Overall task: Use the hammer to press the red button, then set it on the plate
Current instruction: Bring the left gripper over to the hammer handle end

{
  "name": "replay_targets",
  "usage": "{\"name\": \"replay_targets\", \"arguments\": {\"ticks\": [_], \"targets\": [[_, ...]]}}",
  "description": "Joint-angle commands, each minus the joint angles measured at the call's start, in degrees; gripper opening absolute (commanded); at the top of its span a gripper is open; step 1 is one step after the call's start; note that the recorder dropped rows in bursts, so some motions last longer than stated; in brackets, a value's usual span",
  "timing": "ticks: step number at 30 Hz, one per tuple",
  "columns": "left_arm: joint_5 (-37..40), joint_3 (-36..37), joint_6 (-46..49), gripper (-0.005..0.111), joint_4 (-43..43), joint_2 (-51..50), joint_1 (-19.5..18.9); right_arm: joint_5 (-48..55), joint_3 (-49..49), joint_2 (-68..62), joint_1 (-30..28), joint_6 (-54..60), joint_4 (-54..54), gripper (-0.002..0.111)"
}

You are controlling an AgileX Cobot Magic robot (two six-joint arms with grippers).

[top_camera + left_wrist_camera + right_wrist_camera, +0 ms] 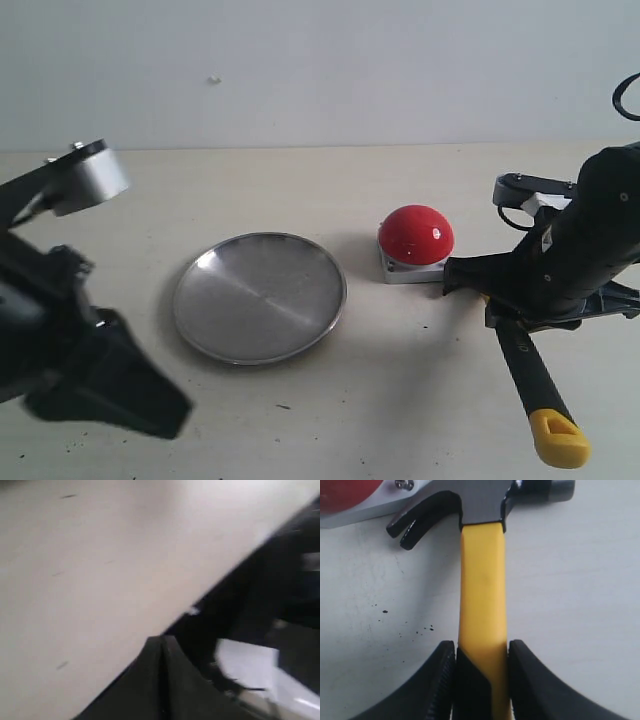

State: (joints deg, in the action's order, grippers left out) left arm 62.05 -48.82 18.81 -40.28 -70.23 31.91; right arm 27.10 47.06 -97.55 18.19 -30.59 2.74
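My right gripper (pixel 481 650) is shut on the hammer (pixel 481 580) where the yellow neck meets the black handle. The dark head and claw lie right beside the red button's (pixel 342 492) grey base, close to the tabletop. In the exterior view the hammer's black handle (pixel 535 380) runs out from under my right gripper (pixel 462 275) to a yellow looped end near the front. The red button (pixel 416 234) stands just left of that gripper. The silver plate (pixel 260 296), with nothing on it, sits left of the button. My left gripper (pixel 165 412) hangs at the front left, its fingers together on nothing.
The left arm's metal joint (pixel 90 176) rises at the far left. In the left wrist view, my left gripper (pixel 162 645) shows blurred over the pale table's edge, with dark floor beyond. Small dark specks dot the tabletop.
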Motion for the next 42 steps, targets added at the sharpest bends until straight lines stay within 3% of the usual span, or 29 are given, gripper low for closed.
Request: {"name": "replay_targets", "arguments": {"ticks": [1,6,12,14,19,22,26,28,34,42], "targets": [[1.4,3.2,26.2,0.000,-42.3,-11.9,-5.9,-0.5,0.7,0.8,-0.1,0.9,0.1,0.000],[1.7,5.5,33.4,0.000,-59.7,-21.6,-6.7,-0.8,0.7,0.8,-0.1,0.9,-0.8,0.000],[7.3,5.5,32.5,0.000,-52.7,-28.4,-6.7,-1.0,0.7,0.8,-0.1,2.9,-4.6,0.000],[7.9,5.5,34.3,0.000,-58.9,-30.0,-5.9,-1.5,0.7,0.8,-0.1,2.9,-5.5,0.000],[7.6,3.5,34.2,0.001,-59.7,-35.8,-1.3,-1.5,0.7,0.8,-0.1,3.0,-5.6,0.000],[7.9,0.0,31.3,0.016,-59.7,-40.1,1.4,-1.4,0.7,0.8,-0.1,3.0,-5.6,0.000],[7.7,-6.5,27.2,0.047,-59.7,-44.1,3.5,-1.4,0.7,0.8,-0.1,3.0,-5.6,0.000],[6.8,-8.1,26.7,0.053,-59.7,-44.7,3.7,-1.4,0.7,0.8,-0.1,3.0,-5.6,0.000],[4.9,-9.4,24.9,0.052,-59.7,-46.6,5.4,-1.4,0.7,0.8,-0.1,3.0,-5.6,0.000],[6.4,-15.1,24.9,0.038,-59.7,-51.9,6.8,-1.6,0.7,0.8,-0.1,3.0,-5.6,0.000]]}}
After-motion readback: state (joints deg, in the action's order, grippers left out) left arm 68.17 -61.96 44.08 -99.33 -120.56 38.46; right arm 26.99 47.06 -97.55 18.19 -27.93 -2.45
